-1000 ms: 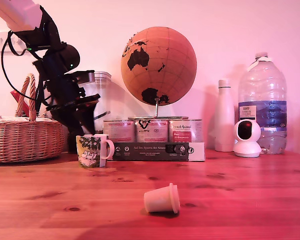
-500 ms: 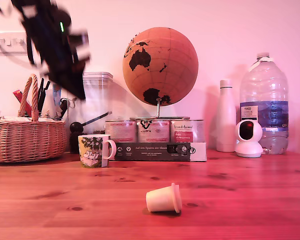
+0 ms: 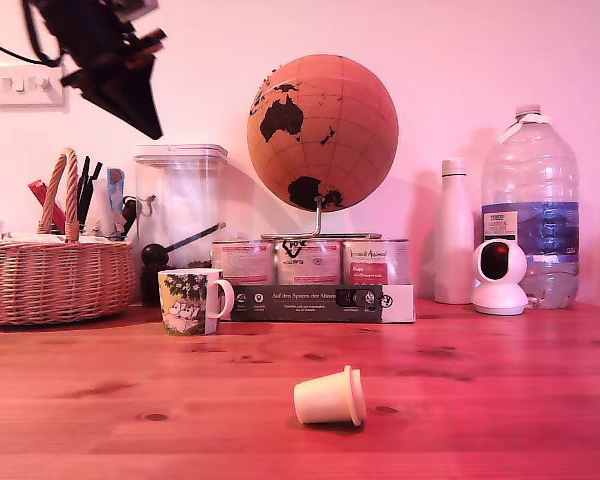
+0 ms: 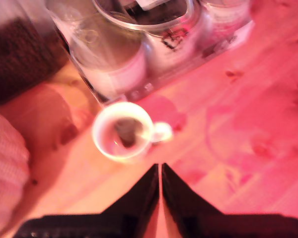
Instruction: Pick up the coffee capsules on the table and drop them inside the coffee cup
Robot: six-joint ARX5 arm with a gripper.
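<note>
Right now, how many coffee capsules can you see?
2. A cream capsule lies sideways on the table. A dark one sits inside the cup. More may hide underneath.

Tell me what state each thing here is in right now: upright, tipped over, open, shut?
Gripper: shut, empty, raised high above the mug.
Coffee cup: upright, a dark item inside in the wrist view.
Cream-white capsule: lying on its side on the table.
Clear container: upright, lid on.
Water bottle: upright, capped.
White bottle: upright, capped.
</note>
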